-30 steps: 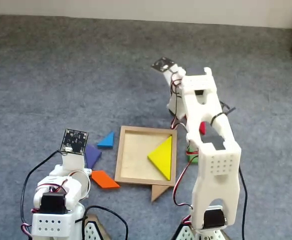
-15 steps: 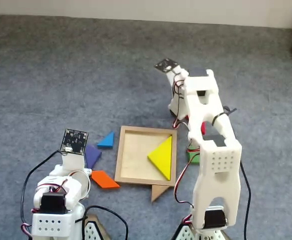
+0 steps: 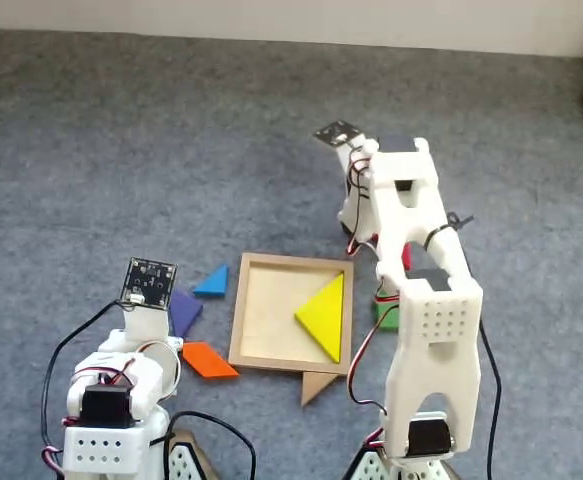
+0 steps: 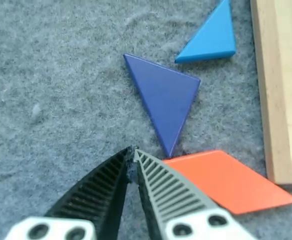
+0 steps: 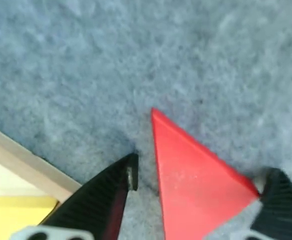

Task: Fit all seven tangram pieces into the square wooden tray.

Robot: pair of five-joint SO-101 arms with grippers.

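Near the middle of the grey felt-covered desk (image 3: 121, 150) lies the square wooden tray (image 3: 239, 312), its floor mostly bare. One piece sits inside it: a yellow triangle (image 3: 326, 315), its long edge flat against the 3 o'clock wall and its opposite corner pointing toward 9 o'clock.

The six other pieces lie on the desk around the tray. A light blue triangle (image 3: 212, 282) sits near the rim at 10 o'clock. A dark blue triangle (image 3: 184, 312) lies a little farther out at 9 o'clock. An orange parallelogram (image 3: 209, 359) lies at 8 o'clock, just beside the tray's corner. A tan triangle (image 3: 316, 383) lies just outside the rim at 5 o'clock. A green piece (image 3: 385, 316) sits at 3 o'clock, partly hidden under the right arm (image 3: 426, 330). A red triangle (image 5: 196, 185) lies at 2 o'clock, close to the tray's corner.

The right hand (image 5: 202, 175) hangs over the red triangle with its fingers wide apart, one on each side of the piece. Whether either finger touches the piece cannot be told.

The left hand (image 4: 134, 152) has its fingers pressed together with nothing between them. Its tips hover by the narrow corner of the dark blue triangle, just beside the orange parallelogram. The left arm (image 3: 121, 400) stands at 8 o'clock from the tray, well apart from the right arm.
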